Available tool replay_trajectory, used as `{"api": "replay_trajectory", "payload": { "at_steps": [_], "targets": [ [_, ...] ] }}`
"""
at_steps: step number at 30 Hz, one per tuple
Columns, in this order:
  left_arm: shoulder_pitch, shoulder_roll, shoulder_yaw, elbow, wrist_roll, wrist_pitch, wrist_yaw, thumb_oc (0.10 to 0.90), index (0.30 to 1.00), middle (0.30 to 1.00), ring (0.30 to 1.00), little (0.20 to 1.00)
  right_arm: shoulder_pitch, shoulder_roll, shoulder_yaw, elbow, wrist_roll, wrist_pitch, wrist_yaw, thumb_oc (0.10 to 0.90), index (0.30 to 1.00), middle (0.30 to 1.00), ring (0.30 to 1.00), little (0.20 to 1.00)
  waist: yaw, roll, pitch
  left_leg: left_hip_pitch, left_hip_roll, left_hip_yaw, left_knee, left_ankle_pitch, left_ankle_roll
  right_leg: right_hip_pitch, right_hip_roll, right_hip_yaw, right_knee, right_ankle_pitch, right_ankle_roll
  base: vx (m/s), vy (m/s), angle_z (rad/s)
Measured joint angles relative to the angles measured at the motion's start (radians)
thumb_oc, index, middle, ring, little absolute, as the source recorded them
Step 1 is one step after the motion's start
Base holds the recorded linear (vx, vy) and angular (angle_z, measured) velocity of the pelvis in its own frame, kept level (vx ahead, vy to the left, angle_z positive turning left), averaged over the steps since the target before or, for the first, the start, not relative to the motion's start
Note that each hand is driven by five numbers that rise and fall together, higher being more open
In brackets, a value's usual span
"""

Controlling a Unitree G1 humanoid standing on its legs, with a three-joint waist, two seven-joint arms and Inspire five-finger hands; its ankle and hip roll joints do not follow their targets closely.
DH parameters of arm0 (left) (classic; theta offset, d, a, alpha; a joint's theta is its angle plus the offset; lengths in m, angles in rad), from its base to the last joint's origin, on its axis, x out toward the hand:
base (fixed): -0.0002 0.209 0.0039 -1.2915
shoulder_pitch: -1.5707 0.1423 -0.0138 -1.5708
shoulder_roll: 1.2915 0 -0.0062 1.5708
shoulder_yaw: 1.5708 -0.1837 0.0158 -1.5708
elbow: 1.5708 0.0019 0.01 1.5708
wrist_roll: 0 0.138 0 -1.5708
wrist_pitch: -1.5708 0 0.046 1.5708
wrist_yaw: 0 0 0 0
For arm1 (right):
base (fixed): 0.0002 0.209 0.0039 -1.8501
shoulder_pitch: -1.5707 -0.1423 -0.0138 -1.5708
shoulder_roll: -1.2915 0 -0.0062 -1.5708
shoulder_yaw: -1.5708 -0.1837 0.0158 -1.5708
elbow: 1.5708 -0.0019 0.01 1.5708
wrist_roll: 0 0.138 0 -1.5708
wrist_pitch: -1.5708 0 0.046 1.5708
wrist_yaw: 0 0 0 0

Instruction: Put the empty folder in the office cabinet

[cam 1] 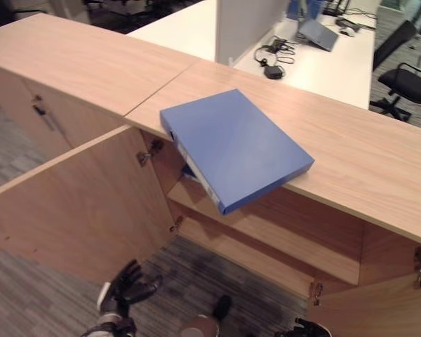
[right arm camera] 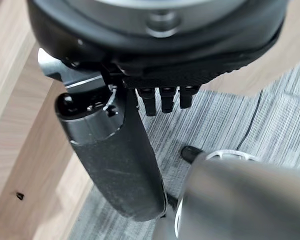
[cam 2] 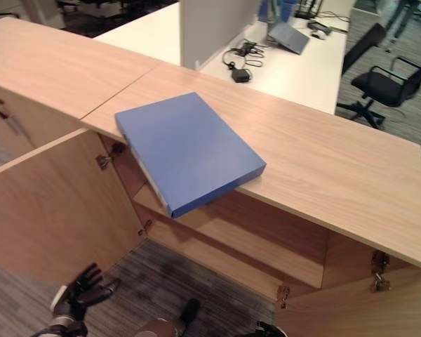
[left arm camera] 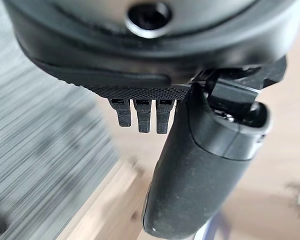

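Observation:
A blue folder point(cam 1: 231, 144) lies flat on the wooden top of the office cabinet point(cam 1: 358, 161), its near corner jutting out over the front edge above the open compartment. Both cabinet doors stand open, the left door point(cam 1: 77, 203) swung wide. Inside, a wooden shelf point(cam 1: 266, 235) shows. Low over the carpet in front of the left door is my left hand point(cam 1: 124, 286), fingers spread and holding nothing; its thumb point(left arm camera: 200, 170) is straight. Only a bit of my right hand point(cam 1: 307, 328) appears at the bottom edge, and its thumb point(right arm camera: 115, 160) is extended with nothing in it.
The right door point(cam 1: 379, 309) stands open at the lower right. Behind the cabinet is a white desk point(cam 1: 337, 63) with a divider panel, cables and a grey stand. A black office chair point(cam 1: 410, 81) stands at the far right. Grey carpet point(cam 1: 28, 295) covers the floor.

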State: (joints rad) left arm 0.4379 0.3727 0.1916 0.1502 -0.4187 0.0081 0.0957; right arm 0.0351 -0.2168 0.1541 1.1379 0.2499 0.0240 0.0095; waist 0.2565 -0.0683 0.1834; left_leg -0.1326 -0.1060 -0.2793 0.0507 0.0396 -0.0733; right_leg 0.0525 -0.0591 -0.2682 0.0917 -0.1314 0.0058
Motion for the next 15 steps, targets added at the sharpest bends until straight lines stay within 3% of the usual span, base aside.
{"api": "replay_trajectory", "payload": {
  "at_steps": [1, 3, 5, 7, 10, 12, 14, 15],
  "targets": [
    [0.019, 0.006, 0.076, -0.08, 0.06, -0.004, 0.037, 0.8, 0.9, 0.9, 0.9, 0.9, 0.027, 0.008, -0.022, -0.003, 0.01, -0.013, -0.006, 0.8, 0.9, 0.9, 0.9, 0.9, -0.011, 0.014, 0.005, 0.014, 0.039, -0.015, -0.025, 0.031, -0.002, 0.022, 0.028, -0.028, -0.018, 0.002, 0.009, -0.01, -0.122, 0.45],
    [-0.016, 0.035, 0.158, -0.143, 0.178, -0.015, 0.122, 0.8, 0.9, 0.9, 0.9, 0.9, 0.048, 0.019, -0.028, 0.018, 0.029, -0.01, -0.013, 0.8, 0.9, 0.9, 0.9, 0.9, 0.007, -0.005, 0.008, 0.032, 0.046, -0.04, -0.063, 0.031, -0.003, 0.021, 0.033, -0.043, -0.023, -0.004, -0.001, -0.01, -0.113, 0.33],
    [-0.084, 0.079, 0.253, -0.212, 0.409, -0.045, 0.262, 0.8, 0.9, 0.9, 0.9, 0.9, 0.061, 0.008, -0.025, 0.032, 0.031, -0.021, -0.024, 0.8, 0.9, 0.9, 0.9, 0.9, 0.019, -0.005, 0.009, 0.045, 0.054, -0.05, -0.075, 0.033, -0.005, 0.028, 0.041, -0.046, -0.026, -0.006, -0.004, 0.01, -0.094, -0.02],
    [-0.137, 0.103, 0.256, -0.231, 0.491, -0.073, 0.309, 0.8, 0.9, 0.9, 0.9, 0.9, 0.058, 0.009, -0.019, 0.041, 0.031, -0.026, -0.028, 0.8, 0.9, 0.9, 0.9, 0.9, 0.02, -0.002, 0.007, 0.048, 0.055, -0.056, -0.078, 0.039, -0.009, 0.031, 0.043, -0.049, -0.027, -0.005, -0.003, 0.0, 0.0, 0.0],
    [-0.242, 0.141, 0.168, -0.306, 0.646, -0.103, 0.355, 0.8, 0.9, 0.9, 0.9, 0.9, 0.022, 0.015, 0.046, 0.053, 0.03, -0.043, -0.04, 0.8, 0.9, 0.9, 0.9, 0.9, 0.015, 0.002, 0.004, 0.07, 0.055, -0.056, -0.092, 0.072, -0.002, 0.058, 0.046, -0.049, -0.048, -0.003, 0.001, 0.04, -0.01, -0.03],
    [-0.304, 0.257, 0.06, -0.382, 0.76, -0.138, 0.366, 0.8, 0.9, 0.9, 0.9, 0.9, -0.034, 0.04, 0.091, 0.084, 0.03, -0.06, -0.041, 0.8, 0.9, 0.9, 0.9, 0.9, -0.009, -0.014, -0.007, 0.088, 0.049, -0.053, -0.111, 0.094, 0.006, 0.083, 0.04, -0.052, -0.076, -0.004, 0.013, 0.08, 0.034, -0.01],
    [-0.35, 0.388, -0.018, -0.43, 0.821, -0.13, 0.357, 0.8, 0.9, 0.9, 0.9, 0.9, -0.056, 0.058, 0.126, 0.114, 0.029, -0.062, -0.042, 0.8, 0.9, 0.9, 0.9, 0.9, -0.011, -0.016, -0.008, 0.119, 0.044, -0.035, -0.12, 0.099, 0.015, 0.121, 0.036, -0.044, -0.111, 0.008, 0.014, 0.03, 0.041, -0.09],
    [-0.358, 0.452, -0.047, -0.471, 0.865, -0.159, 0.347, 0.8, 0.9, 0.9, 0.9, 0.9, -0.062, 0.063, 0.126, 0.113, 0.029, -0.069, -0.039, 0.8, 0.9, 0.9, 0.9, 0.9, -0.019, -0.013, -0.011, 0.132, 0.038, -0.034, -0.128, 0.1, 0.015, 0.14, 0.032, -0.044, -0.125, 0.013, 0.02, 0.04, 0.033, -0.05]
  ]
}}
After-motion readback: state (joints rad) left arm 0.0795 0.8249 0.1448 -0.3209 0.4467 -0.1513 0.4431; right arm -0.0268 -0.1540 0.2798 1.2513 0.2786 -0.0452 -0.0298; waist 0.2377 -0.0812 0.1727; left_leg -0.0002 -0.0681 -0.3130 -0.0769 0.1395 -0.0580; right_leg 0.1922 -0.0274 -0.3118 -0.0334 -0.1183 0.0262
